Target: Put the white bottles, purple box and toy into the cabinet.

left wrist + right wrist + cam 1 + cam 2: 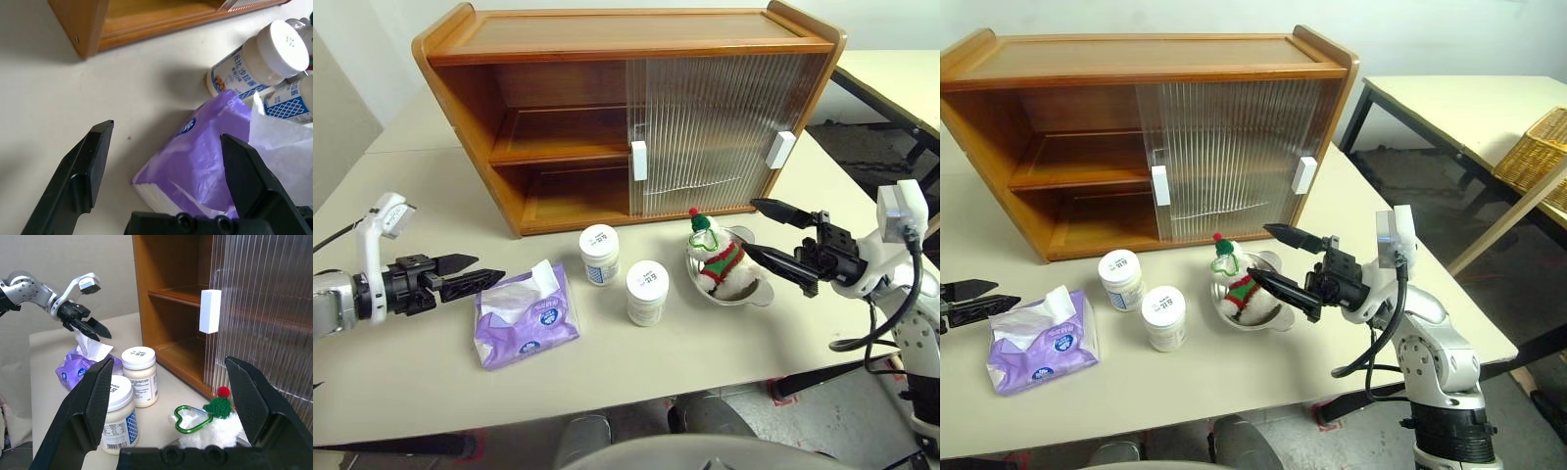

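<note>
Nothing is in the cabinet (548, 147) yet: its left half stands open, both shelves bare. On the surface (411, 186) in front lie the purple box (524, 318), two white bottles (599, 255) (647, 292) and the toy (720, 259), which sits in a steel bowl (759, 292). The left pincer (475, 275) hovers open just beside the box, gripping nothing; the right pincer (766, 230) hangs open by the toy, also empty. All four items remain to be moved. The bottles' blue labels and the box's round logos carry print too small to read.
</note>
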Controlling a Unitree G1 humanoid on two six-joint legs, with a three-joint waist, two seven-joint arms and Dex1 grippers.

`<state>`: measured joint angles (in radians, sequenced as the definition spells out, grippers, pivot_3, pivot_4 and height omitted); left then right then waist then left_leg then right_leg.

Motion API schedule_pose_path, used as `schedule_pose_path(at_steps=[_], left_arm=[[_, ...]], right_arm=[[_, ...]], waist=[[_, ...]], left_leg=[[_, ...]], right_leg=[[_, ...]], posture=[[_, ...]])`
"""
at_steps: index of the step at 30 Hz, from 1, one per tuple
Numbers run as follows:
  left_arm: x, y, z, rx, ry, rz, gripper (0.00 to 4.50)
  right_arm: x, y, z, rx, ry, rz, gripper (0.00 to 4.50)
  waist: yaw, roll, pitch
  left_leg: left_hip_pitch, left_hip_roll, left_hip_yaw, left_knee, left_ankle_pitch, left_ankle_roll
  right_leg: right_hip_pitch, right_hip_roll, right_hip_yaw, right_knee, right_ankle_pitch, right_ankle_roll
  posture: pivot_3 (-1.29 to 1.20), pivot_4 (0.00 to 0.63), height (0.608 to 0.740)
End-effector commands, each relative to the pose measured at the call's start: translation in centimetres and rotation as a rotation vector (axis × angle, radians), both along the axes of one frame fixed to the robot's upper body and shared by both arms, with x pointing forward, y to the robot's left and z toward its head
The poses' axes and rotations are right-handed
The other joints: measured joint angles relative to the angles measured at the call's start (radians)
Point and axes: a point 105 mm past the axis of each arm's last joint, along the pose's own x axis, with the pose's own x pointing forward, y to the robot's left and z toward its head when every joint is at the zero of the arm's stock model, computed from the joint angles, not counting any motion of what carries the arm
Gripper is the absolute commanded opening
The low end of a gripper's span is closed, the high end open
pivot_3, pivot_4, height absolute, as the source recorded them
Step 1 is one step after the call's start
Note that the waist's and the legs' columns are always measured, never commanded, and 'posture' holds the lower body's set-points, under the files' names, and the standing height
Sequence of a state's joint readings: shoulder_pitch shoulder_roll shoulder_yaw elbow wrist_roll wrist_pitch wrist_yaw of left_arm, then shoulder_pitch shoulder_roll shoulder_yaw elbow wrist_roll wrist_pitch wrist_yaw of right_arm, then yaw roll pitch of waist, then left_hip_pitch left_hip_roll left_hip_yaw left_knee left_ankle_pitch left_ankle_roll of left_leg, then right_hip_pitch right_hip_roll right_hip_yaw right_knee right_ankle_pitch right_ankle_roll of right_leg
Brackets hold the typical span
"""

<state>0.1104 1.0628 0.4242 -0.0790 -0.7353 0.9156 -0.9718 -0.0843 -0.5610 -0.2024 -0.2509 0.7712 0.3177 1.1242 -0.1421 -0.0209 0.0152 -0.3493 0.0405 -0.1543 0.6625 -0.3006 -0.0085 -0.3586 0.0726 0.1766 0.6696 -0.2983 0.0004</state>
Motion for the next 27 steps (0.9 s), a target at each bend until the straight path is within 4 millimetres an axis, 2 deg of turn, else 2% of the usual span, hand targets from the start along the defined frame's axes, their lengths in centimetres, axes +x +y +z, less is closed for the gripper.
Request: schedule_pose_path(at_steps=[1, 13, 16, 19, 23, 27], left_arm=[[-0.7, -0.2, -1.8, -0.008, 0.089, 0.016, 4.48], [-3.0, -0.3, -5.3, -0.036, 0.302, 0.064, 4.48], [-2.7, -0.3, -5.7, -0.057, 0.298, 0.098, 3.87], [-2.1, -0.4, -6.0, -0.101, 0.274, 0.135, 2.8], [-1.3, -1.0, -5.3, -0.198, 0.205, 0.15, 1.29], [-1.0, -1.3, -4.4, -0.27, 0.155, 0.159, 0.26]], right_arm=[[-0.3, -0.1, 0.0, -0.021, -0.007, -0.01, 4.5], [-0.2, 0.1, 0.0, -0.03, -0.008, -0.007, 4.5], [-0.2, 0.0, 0.0, -0.032, -0.009, -0.007, 4.5], [-0.1, -0.2, 0.0, -0.038, -0.012, -0.005, 4.5], [0.0, -0.2, 0.0, -0.045, -0.015, 0.001, 4.5], [0.0, -0.2, -0.1, -0.048, -0.017, 0.005, 4.5]], waist=[[-0.001, 0.0, 0.0], [-0.011, 0.001, -0.001], [-0.011, 0.004, -0.003], [-0.011, 0.008, -0.005], [-0.008, 0.01, -0.007], [-0.006, 0.01, -0.008]], left_leg=[[0.0, 0.0, 0.0, 0.0, 0.0, 0.0], [0.0, 0.0, 0.001, 0.0, 0.0, -0.001], [0.0, 0.0, 0.001, -0.001, 0.0, -0.001], [0.0, 0.0, 0.002, -0.001, 0.0, -0.001], [0.0, 0.0, 0.002, 0.0, 0.001, -0.001], [0.0, 0.0, 0.002, 0.0, 0.001, -0.002]], right_leg=[[0.0, 0.0, 0.0, 0.0, 0.0, 0.0], [-0.001, 0.0, 0.001, 0.0, 0.0, 0.0], [-0.001, 0.0, 0.001, 0.0, 0.0, 0.0], [-0.001, 0.0, 0.001, 0.0, 0.0, 0.0], [0.0, 0.0, 0.002, 0.0, 0.0, 0.0], [0.001, 0.0, 0.001, 0.0, 0.0, -0.001]], posture=[[-0.19, 0.02, 0.74], [-0.21, 0.021, 0.74], [-0.2, 0.019, 0.74], [-0.2, 0.017, 0.74], [-0.2, 0.015, 0.74], [-0.19, 0.013, 0.74]])
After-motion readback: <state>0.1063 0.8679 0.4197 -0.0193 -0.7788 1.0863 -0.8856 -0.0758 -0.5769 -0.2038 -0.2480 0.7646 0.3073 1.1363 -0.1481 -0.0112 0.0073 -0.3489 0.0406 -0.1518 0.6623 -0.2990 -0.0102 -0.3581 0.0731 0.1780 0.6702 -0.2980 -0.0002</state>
